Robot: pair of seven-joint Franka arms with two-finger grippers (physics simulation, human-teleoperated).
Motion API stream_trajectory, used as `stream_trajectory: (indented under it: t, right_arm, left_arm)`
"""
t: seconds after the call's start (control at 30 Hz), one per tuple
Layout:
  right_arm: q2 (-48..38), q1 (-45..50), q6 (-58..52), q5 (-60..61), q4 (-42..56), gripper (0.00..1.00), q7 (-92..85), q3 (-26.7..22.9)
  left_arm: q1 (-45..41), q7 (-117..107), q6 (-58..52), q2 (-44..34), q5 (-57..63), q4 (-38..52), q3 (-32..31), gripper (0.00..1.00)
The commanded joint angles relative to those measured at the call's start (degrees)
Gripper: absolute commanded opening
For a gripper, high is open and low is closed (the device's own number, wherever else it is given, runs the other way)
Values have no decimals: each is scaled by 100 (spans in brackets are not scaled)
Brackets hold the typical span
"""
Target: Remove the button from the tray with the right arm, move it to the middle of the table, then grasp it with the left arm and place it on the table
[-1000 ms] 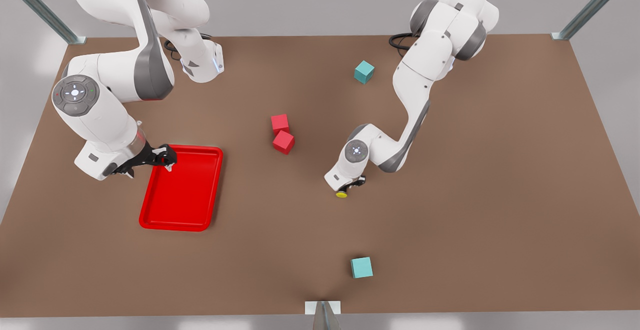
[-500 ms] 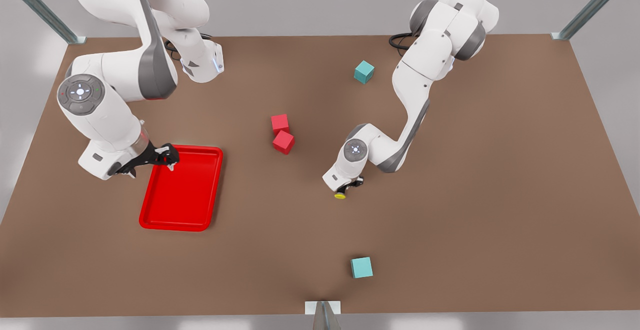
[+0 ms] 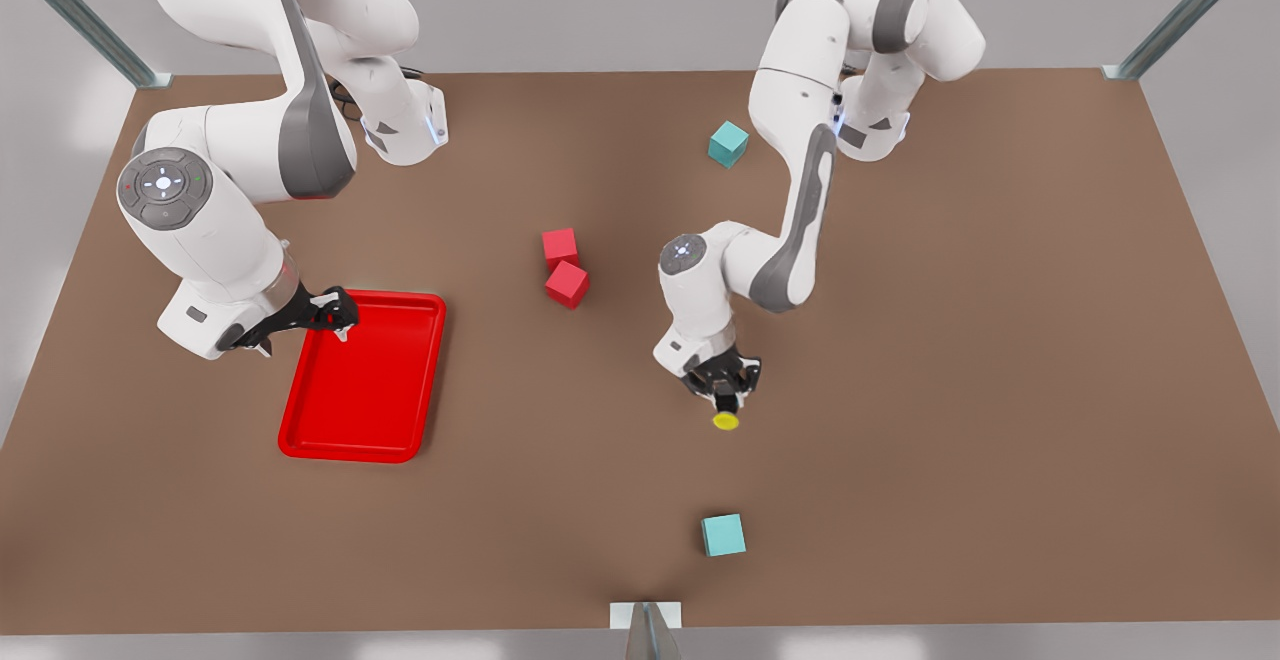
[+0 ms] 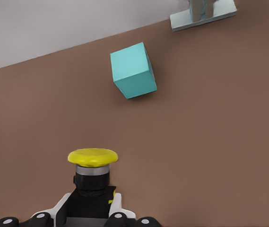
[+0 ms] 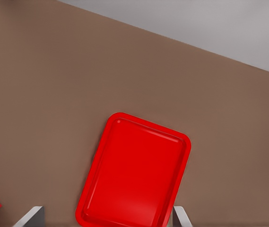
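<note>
Spanning the scene, the brown table (image 3: 1000,360) carries the red tray (image 3: 362,380) at 9 o'clock. Over the tray's 11 o'clock corner hangs the right gripper (image 3: 335,320), fingers spread with nothing between them. At 6 o'clock of center, the left gripper (image 3: 722,388) clamps the black base of the yellow button (image 3: 726,421), with a teal cube (image 3: 723,534) near, toward 6 o'clock.

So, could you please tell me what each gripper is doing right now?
Left gripper: shut on the button.
Right gripper: open, holding nothing, over the tray.
</note>
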Motion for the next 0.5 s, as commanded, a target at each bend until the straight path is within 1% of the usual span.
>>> stream_trajectory:
  t: [0.0, 0.03, 0.17, 0.23, 0.33, 0.4, 0.47]
  right_arm:
    - [-7, 0, -2, 5, 3, 100, -24, 1]
    - [-7, 0, -2, 5, 3, 100, -24, 1]
    - [-7, 9, -2, 5, 3, 100, -24, 1]
    - [-7, 9, -2, 5, 3, 100, -24, 1]
    - [-7, 9, -11, 5, 3, 100, -24, 1]
    - [-7, 9, -11, 5, 3, 100, -24, 1]
    - [-7, 9, -11, -4, 3, 100, -24, 1]
  left_arm:
    - [-274, -5035, -706, 6, 903, -12, 208, 49]
    - [-353, -5941, -1066, 6, 1317, -12, 208, 49]
    - [-485, -8182, -2279, 226, 2706, -21, 191, 49]
    - [-494, -9150, -2385, 463, 2908, -30, 191, 49]
    - [-556, -9659, -2737, 832, 3207, -21, 182, 49]
    - [-547, -10310, -2675, 964, 3374, -21, 173, 49]
    - [-538, -10784, -2350, 981, 3383, -21, 164, 49]
